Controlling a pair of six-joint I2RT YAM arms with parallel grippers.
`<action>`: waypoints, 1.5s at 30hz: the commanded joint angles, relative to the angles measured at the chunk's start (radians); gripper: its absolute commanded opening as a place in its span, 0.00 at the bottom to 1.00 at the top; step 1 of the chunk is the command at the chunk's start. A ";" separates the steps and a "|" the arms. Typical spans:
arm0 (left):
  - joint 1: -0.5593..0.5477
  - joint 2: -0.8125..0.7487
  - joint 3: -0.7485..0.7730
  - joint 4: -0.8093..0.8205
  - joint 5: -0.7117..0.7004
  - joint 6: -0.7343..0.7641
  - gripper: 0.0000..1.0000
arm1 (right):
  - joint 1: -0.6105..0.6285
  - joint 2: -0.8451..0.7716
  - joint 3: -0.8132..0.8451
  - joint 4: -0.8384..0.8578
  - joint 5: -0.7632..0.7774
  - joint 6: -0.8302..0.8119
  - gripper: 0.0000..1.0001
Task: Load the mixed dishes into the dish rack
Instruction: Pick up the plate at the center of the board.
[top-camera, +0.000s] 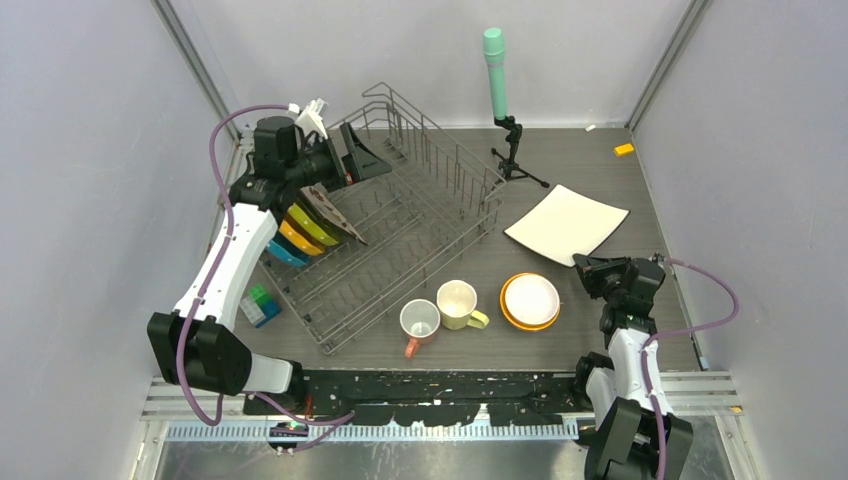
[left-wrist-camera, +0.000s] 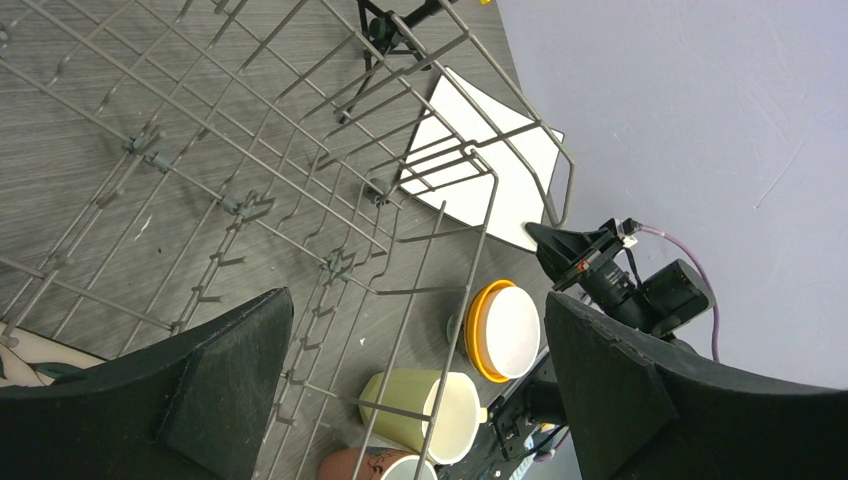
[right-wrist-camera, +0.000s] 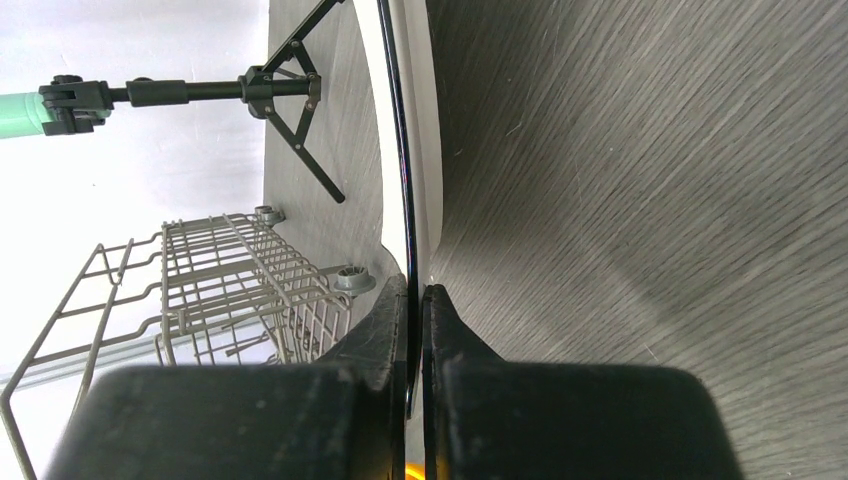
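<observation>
Loading was judged half done: round plates (top-camera: 305, 232) racked, white square plate (top-camera: 566, 223) pinched by the closed right gripper (top-camera: 585, 264), left gripper (left-wrist-camera: 418, 300) wide and empty, mugs (top-camera: 458, 303) and bowls (top-camera: 530, 298) unracked.

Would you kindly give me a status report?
Left gripper open over dish rack. Right gripper shut on white square plate edge. Mugs, bowls unloaded; tripod near plate's far side.
</observation>
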 joint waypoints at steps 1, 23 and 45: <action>-0.002 -0.015 0.010 0.027 0.033 0.010 1.00 | -0.008 -0.038 0.106 0.225 -0.064 0.012 0.00; -0.016 -0.002 0.018 0.050 0.065 -0.008 1.00 | -0.014 -0.074 0.168 0.329 -0.124 0.145 0.00; -0.051 0.008 0.023 0.063 0.058 -0.016 1.00 | -0.012 -0.120 0.526 0.058 -0.202 0.050 0.00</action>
